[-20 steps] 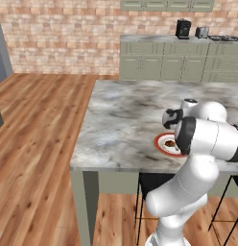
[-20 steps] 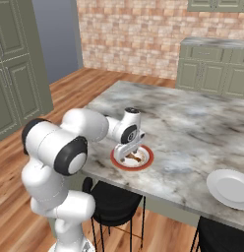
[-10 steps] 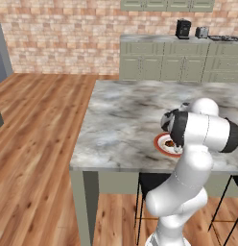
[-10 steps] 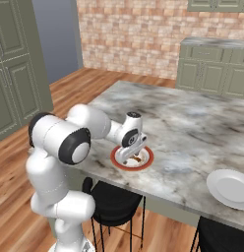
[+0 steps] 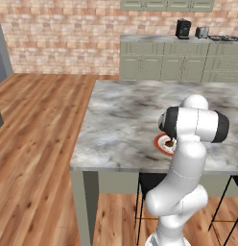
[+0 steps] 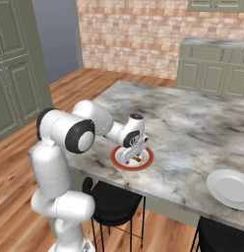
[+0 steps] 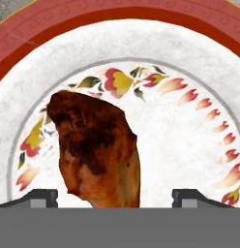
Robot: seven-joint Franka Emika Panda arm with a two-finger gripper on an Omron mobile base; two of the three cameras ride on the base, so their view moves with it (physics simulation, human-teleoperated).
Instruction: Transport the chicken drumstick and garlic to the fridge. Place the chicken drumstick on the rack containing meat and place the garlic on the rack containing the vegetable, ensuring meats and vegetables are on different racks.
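The chicken drumstick (image 7: 97, 150) is orange-brown with dark patches and lies on a white plate with a red rim (image 7: 141, 14) and a flower pattern. My gripper (image 7: 117, 197) is down over the plate and open. One fingertip (image 7: 43, 197) stands to the left of the drumstick's near end and the other to its right, both clear of it. From the right base view the gripper (image 6: 131, 156) points down onto the plate (image 6: 119, 160) near the island's front edge. The plate's rim (image 5: 159, 143) peeks out beside my arm. The garlic and the fridge are out of view.
The marble island counter (image 6: 193, 123) stretches away behind the plate. A plain white plate (image 6: 231, 187) sits at its right end. Black stools (image 6: 114, 197) stand under the front edge. Green cabinets with small appliances (image 5: 183, 28) line the brick back wall.
The hand has sunk lower onto the red-rimmed plate and the arm's elbow has shifted. The jaws are still wide open around the drumstick.
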